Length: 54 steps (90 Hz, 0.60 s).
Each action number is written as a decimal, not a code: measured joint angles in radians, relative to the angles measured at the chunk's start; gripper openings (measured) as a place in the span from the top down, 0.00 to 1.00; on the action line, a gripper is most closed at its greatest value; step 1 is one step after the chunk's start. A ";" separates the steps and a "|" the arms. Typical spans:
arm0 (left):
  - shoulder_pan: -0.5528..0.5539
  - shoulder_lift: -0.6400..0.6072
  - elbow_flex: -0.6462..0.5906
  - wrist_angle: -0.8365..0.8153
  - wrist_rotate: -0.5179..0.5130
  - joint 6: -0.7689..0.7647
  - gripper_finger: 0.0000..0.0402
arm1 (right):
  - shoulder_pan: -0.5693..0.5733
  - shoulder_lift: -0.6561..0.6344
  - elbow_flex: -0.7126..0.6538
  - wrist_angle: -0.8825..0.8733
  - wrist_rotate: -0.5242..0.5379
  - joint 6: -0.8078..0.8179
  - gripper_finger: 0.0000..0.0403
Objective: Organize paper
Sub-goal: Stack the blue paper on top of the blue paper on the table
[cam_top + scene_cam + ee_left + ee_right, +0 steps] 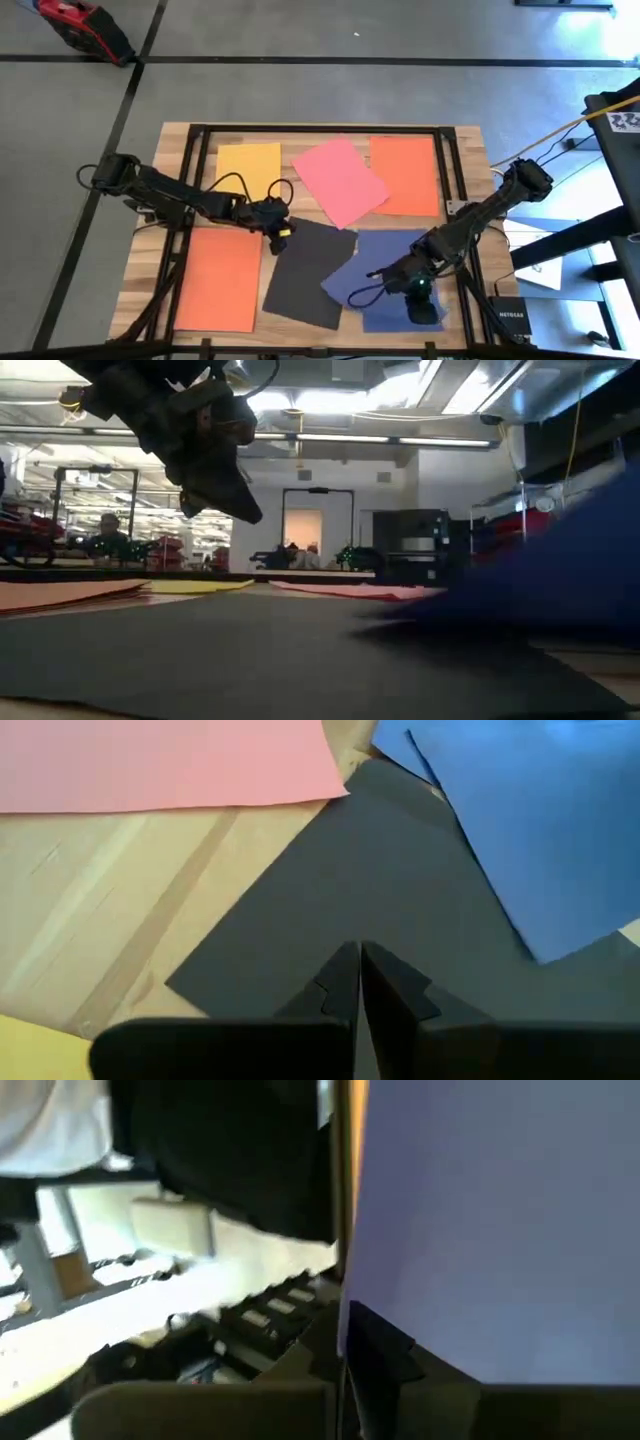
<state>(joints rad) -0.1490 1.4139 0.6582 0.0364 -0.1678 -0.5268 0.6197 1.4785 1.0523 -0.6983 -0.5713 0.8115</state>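
Seven sheets of paper lie on the wooden table: yellow [248, 165], pink [340, 180] and orange [405, 175] at the far side, orange [220, 278], black [308, 272] and two dark blue [385, 270] at the near side. One dark blue sheet overlaps the black sheet's right part. My left gripper [281, 232] is shut and hovers over the black sheet's far left corner [200, 982]; the low view shows this gripper [248, 512] above the table. My right gripper [420, 300] is shut on a dark blue sheet [500, 1230] at its near right part. My right gripper pinches the dark blue sheet between its two fingers at one edge [352, 1320], a single layer. The held part is raised off the table and shows lifted in the low view [560, 550]. The sheet's left part [345, 283] still lies on the black sheet.
A black metal frame [200, 150] runs around the tabletop. A Netgear box [505, 318] lies at the table's near right corner, and a yellow cable [550, 135] runs off to the right. Bare wood shows between the yellow sheet and the near orange sheet. People sit far behind the table [108, 532].
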 joint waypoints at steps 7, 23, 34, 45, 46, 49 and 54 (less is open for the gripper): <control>-0.003 0.007 0.000 0.001 0.000 0.001 1.00 | -0.001 0.008 0.001 0.003 0.020 -0.001 0.94; -0.013 0.018 0.000 0.001 0.001 0.002 1.00 | -0.005 0.013 0.000 -0.007 0.066 -0.006 0.75; -0.017 0.023 0.000 0.006 0.000 0.002 1.00 | -0.013 0.013 0.000 -0.013 0.083 -0.052 0.68; -0.016 0.023 0.000 0.008 0.000 0.002 1.00 | -0.012 0.013 0.000 -0.015 0.154 -0.119 0.73; -0.016 0.023 0.000 0.009 0.000 0.002 1.00 | -0.012 0.013 0.000 -0.015 0.164 -0.129 0.74; -0.016 0.023 0.000 0.013 0.000 0.002 1.00 | -0.012 0.013 0.000 -0.016 0.198 -0.162 0.78; -0.016 0.023 0.000 0.016 0.000 0.002 1.00 | -0.016 0.013 0.000 -0.017 0.267 -0.223 0.86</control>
<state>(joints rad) -0.1651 1.4372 0.6586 0.0525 -0.1677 -0.5243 0.6037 1.4918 1.0527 -0.7155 -0.3039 0.5888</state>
